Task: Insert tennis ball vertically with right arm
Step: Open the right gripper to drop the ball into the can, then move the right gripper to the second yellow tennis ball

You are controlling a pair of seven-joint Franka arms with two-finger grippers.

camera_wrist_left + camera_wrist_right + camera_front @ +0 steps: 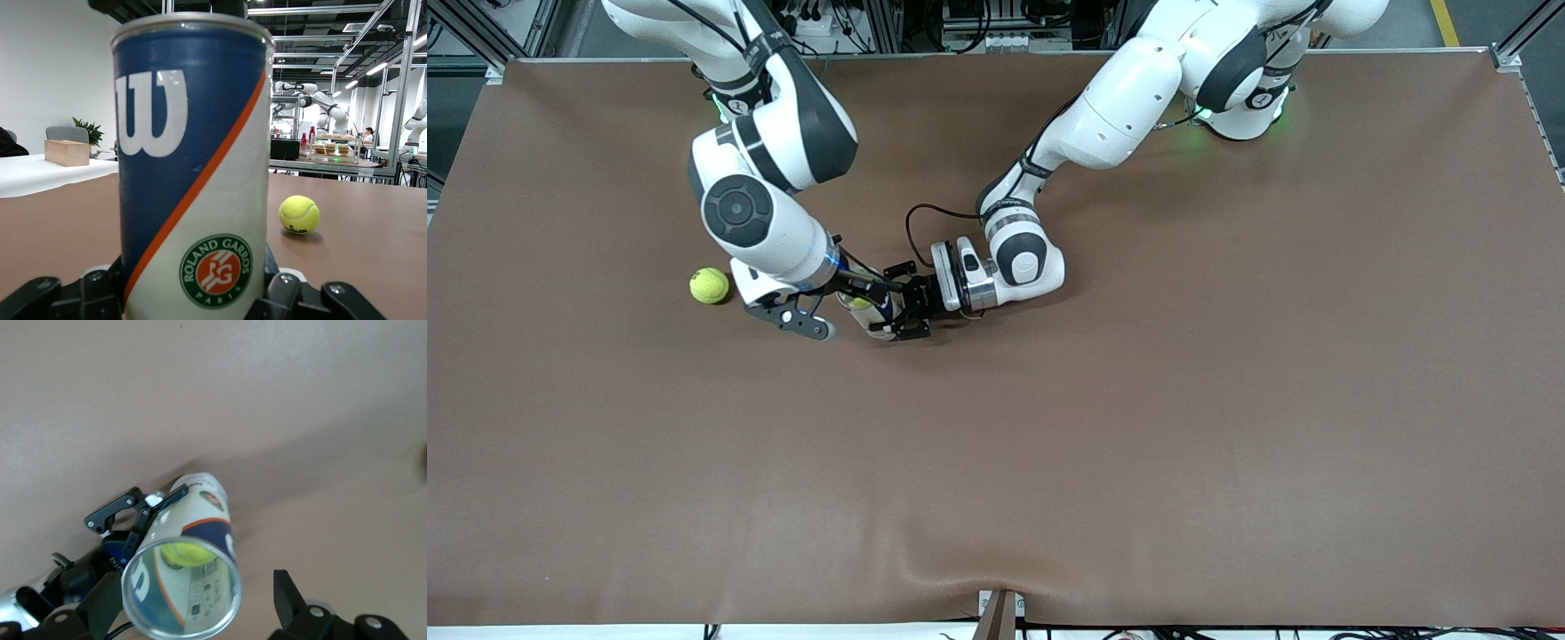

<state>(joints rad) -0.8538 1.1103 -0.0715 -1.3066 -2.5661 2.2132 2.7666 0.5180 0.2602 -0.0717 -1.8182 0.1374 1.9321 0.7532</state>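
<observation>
Blue, white and orange make up the upright cylindrical tennis-ball can (193,167) standing near the middle of the brown table (1138,427), a big white "W" on its side and a round badge reading "ROLAND GARROS PARIS" lower down. The left hand (903,311) pinches this can low on its body from the side. Looking straight down its open mouth in the right wrist view, a yellow-green felt tennis ball (180,553) sits inside at the bottom. The right hand (854,298) hangs just over the can's opening, its fingers (287,593) spread apart and holding nothing. A second yellow-green tennis ball (709,285) lies on the table nearby, beside the left arm's wrist, with dark print on it too small to read.
</observation>
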